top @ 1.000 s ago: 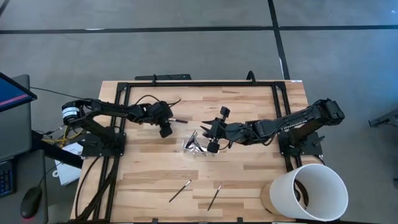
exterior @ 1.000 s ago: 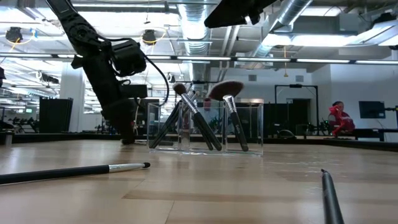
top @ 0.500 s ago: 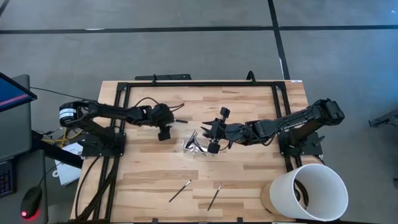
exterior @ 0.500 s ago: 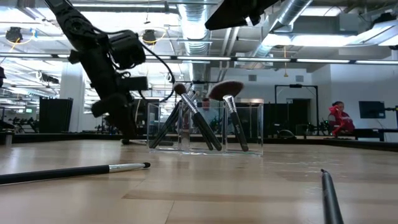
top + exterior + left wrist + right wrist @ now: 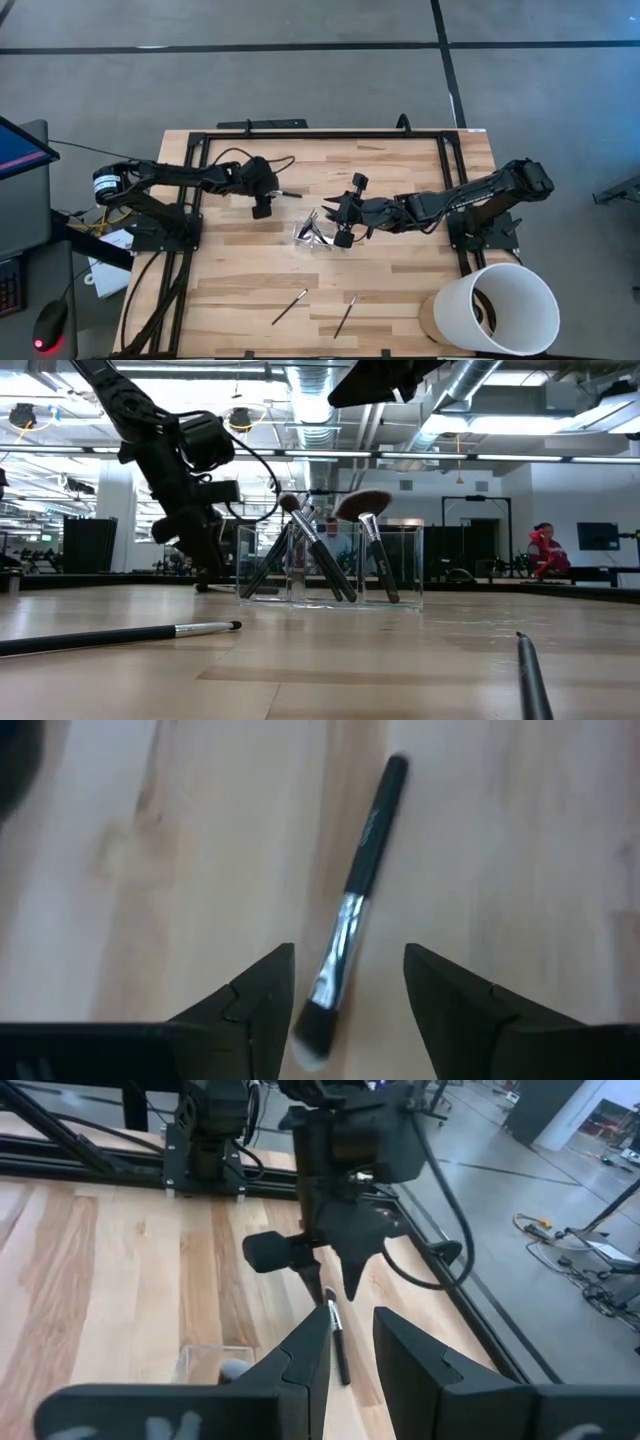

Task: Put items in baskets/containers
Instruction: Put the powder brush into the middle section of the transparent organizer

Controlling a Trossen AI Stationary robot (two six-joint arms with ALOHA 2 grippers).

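Note:
A dark-handled brush (image 5: 352, 900) with a silver ferrule lies flat on the table left of the middle. My left gripper (image 5: 350, 992) hangs open over it, slanting down, one finger on either side of its bristle end, not touching. In the high view this gripper (image 5: 274, 193) is just left of that brush (image 5: 291, 194). The clear tray (image 5: 318, 233) stands mid-table. Several brushes (image 5: 318, 555) lean inside it against its walls, one with a fan head (image 5: 363, 503). My right gripper (image 5: 331, 214) hovers above the tray, slightly open (image 5: 350, 1355) and holding nothing.
Two more brushes (image 5: 290, 306) (image 5: 346, 316) lie loose near the table's front edge. A large white bucket (image 5: 496, 306) stands at the near right corner. A black frame (image 5: 320, 134) runs along the far and side edges. Bare wood lies between tray and front brushes.
My left gripper has rolled about the line along which it points, staying open over the lying brush. The brush, the tray and my right gripper have kept still.

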